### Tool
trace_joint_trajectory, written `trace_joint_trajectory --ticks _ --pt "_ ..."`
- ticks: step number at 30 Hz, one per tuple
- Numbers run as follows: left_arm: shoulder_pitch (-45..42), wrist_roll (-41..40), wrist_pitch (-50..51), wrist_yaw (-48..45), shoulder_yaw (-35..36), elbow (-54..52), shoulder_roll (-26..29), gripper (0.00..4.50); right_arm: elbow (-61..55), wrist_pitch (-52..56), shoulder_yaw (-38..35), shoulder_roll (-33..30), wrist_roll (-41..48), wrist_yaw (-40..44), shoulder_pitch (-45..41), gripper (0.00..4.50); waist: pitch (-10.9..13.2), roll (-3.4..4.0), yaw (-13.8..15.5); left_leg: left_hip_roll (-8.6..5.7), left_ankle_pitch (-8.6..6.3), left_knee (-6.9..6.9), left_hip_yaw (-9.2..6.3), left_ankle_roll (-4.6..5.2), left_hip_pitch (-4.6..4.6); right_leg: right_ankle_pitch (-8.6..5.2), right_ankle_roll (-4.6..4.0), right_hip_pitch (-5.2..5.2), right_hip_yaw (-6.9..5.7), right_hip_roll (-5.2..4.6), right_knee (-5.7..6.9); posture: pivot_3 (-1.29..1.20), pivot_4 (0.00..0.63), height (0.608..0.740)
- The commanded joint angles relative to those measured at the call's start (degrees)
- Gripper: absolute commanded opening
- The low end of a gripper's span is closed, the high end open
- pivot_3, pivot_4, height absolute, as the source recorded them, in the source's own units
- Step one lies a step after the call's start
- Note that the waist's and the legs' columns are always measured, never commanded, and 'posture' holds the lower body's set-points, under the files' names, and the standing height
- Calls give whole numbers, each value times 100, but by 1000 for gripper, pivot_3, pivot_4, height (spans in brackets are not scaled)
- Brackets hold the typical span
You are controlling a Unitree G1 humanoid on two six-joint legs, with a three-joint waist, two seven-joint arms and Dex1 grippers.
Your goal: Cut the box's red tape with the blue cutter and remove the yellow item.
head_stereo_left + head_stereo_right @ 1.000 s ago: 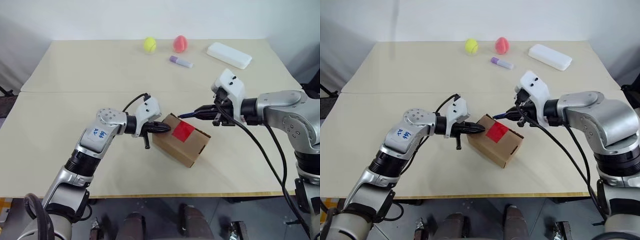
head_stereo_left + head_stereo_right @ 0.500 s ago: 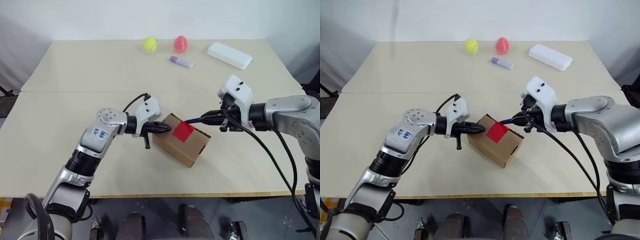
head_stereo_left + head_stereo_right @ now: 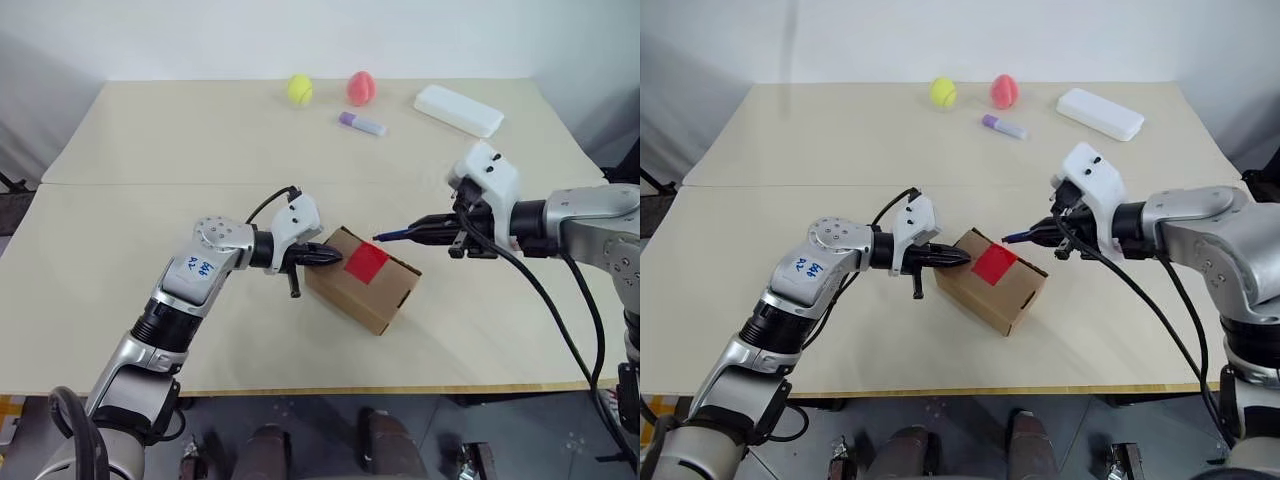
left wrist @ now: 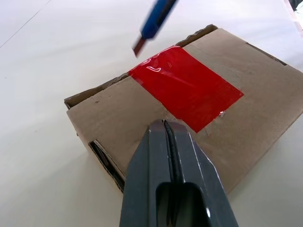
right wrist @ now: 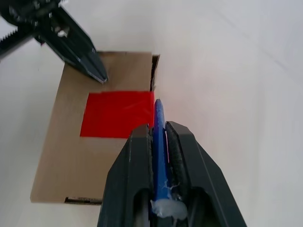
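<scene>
The brown box lies tilted on the table, with the red tape across its top. My left gripper is shut, and its tip rests on the box top just beside the tape. My right gripper is shut on the blue cutter and stands to the right of the box. The cutter points left, and its dark tip sits at the tape's far edge by the box rim; I cannot tell if it touches. The yellow item is in sight.
At the table's far side lie a yellow-green ball, a pink ball, a short lilac tube and a long white case. A seam crosses the tabletop behind the box.
My right hand has shifted a little to the right with the cutter, whose tip stays near the tape's far edge. The left gripper and the box have kept still.
</scene>
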Motion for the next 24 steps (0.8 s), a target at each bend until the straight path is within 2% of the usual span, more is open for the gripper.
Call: trace_joint_trajectory --ticks 1,24 --pt "-8 66 7 6 -21 -4 -17 20 -188 83 -251 10 169 -70 -141 151 0 0 0 0 0 0 0 0 0 0 0 0 0 0 0 0 150 740" --pt "-1 73 7 44 5 -13 -36 20 -327 -219 43 -364 96 61 620 151 0 0 17 0 -1 1 0 1 0 0 0 1 0 0 -1 0 150 740"
